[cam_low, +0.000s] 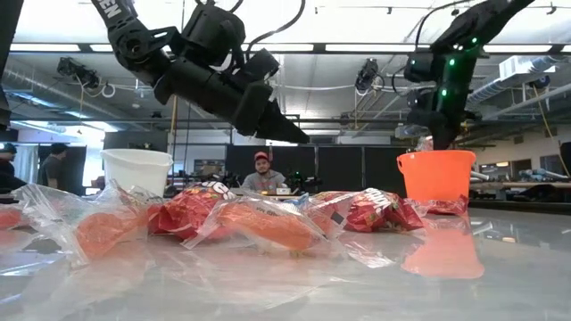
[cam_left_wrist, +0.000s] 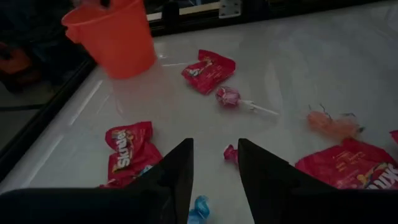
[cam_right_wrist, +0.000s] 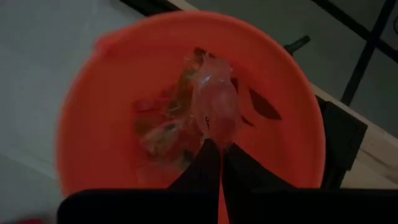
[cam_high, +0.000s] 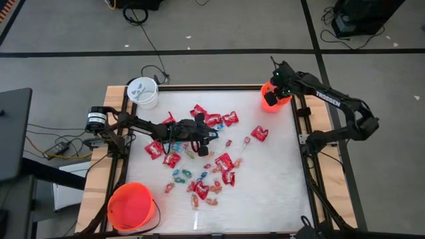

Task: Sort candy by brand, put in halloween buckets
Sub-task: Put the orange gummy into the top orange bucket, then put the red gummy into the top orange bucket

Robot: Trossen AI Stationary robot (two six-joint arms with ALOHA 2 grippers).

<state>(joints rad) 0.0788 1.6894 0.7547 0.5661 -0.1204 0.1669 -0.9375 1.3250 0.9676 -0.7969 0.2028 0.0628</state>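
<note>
While the right gripper (cam_right_wrist: 214, 152), pinched on a clear-wrapped sweet (cam_right_wrist: 214, 109), hangs over the small orange plastic pail (cam_high: 271, 101) holding few pieces, most candy (cam_high: 199, 156) lies unsorted under the half-open, empty left gripper (cam_left_wrist: 214, 165).

Seated person (cam_low: 260, 176) — cables (cam_high: 147, 33) on floor
</note>
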